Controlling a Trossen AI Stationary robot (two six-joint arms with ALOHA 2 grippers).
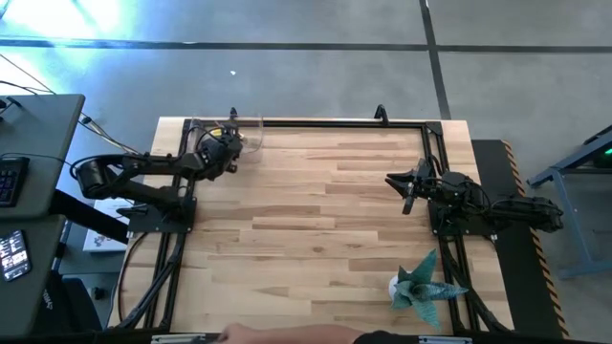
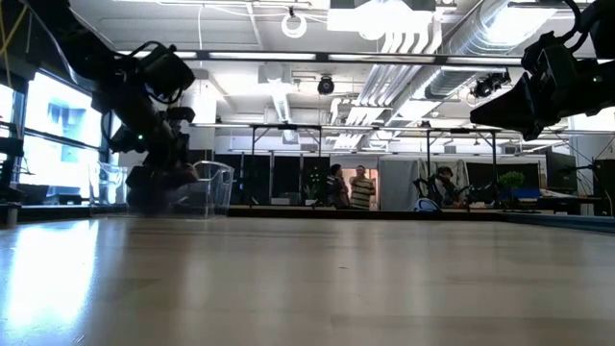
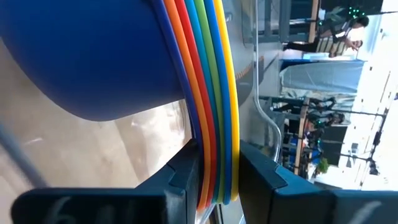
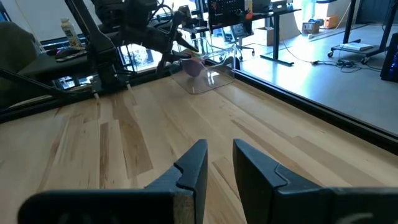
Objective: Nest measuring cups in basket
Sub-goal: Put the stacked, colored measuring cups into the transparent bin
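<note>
Table (image 1: 316,210): a pale wooden top, seen whole in the high view.
Left arm (image 1: 134,177): reached from the table's left edge toward the basket at the far left corner.
Right arm (image 1: 497,210): held above the table's right side, well apart from the basket.
Plant figure (image 1: 421,287): teal and spiky, set at the table's near right corner, far from the basket.
Basket (image 1: 244,134): clear, placed at the table's far left corner, against the frame rail; the left gripper is over it.
Cups (image 3: 205,93): nested in one stack and held at the basket; the dark blue bowl is outermost, and the orange, red, light blue, green, blue and yellow rims are pressed together.
Left gripper (image 3: 217,180): narrowly parted, its two fingers clamped on the stacked rims of the cups.
Right gripper (image 4: 219,163): a small gap is left between the fingers; nothing is held or touched.
</note>
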